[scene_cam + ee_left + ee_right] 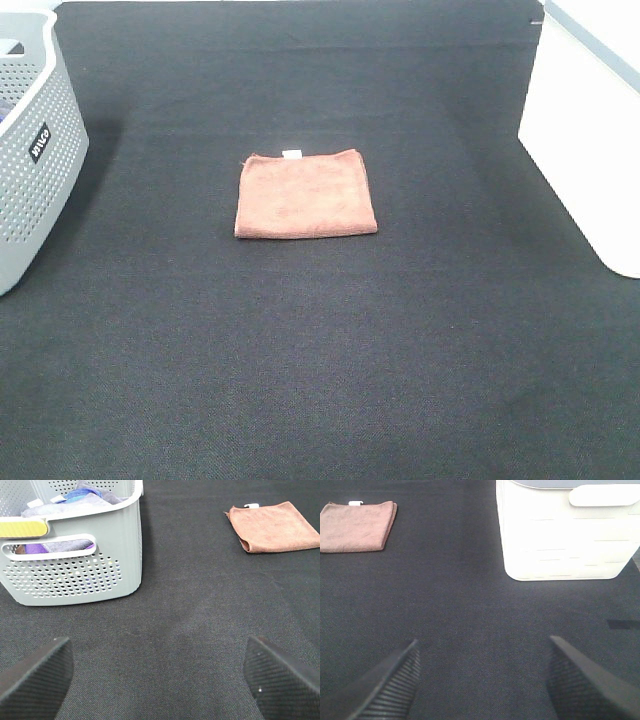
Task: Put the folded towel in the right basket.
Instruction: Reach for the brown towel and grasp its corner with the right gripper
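Observation:
The folded towel [305, 193] is reddish-brown with a small white tag, lying flat in the middle of the black table. It also shows in the left wrist view [275, 526] and the right wrist view [356, 526]. The right basket [590, 140] is white and stands at the table's right edge; the right wrist view shows it [565, 535]. My left gripper [160, 677] is open and empty, well short of the towel. My right gripper [482, 680] is open and empty, apart from the towel and the basket. Neither gripper shows in the exterior high view.
A grey perforated basket [35, 150] stands at the table's left edge, holding several cloths [80, 497]. The black table mat [320, 350] spreads around the towel.

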Action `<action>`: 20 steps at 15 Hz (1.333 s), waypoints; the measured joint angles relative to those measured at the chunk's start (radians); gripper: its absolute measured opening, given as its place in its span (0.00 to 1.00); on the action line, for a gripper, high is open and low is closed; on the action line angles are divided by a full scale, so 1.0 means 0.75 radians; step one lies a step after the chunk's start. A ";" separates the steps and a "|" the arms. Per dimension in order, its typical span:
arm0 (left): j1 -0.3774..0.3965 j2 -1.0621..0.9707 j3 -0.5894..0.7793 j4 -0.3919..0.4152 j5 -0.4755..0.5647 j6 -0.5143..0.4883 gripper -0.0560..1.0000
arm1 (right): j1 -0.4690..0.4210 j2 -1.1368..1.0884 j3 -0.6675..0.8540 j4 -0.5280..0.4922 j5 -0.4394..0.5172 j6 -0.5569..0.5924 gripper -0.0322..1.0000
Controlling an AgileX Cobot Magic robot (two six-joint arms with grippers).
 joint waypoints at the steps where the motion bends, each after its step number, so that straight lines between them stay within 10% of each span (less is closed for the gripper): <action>1: 0.000 0.000 0.000 0.000 0.000 0.000 0.88 | 0.000 0.000 0.000 0.000 0.000 0.000 0.67; 20: 0.000 0.000 0.000 0.000 0.000 0.000 0.88 | 0.000 0.000 0.000 0.000 0.000 0.000 0.67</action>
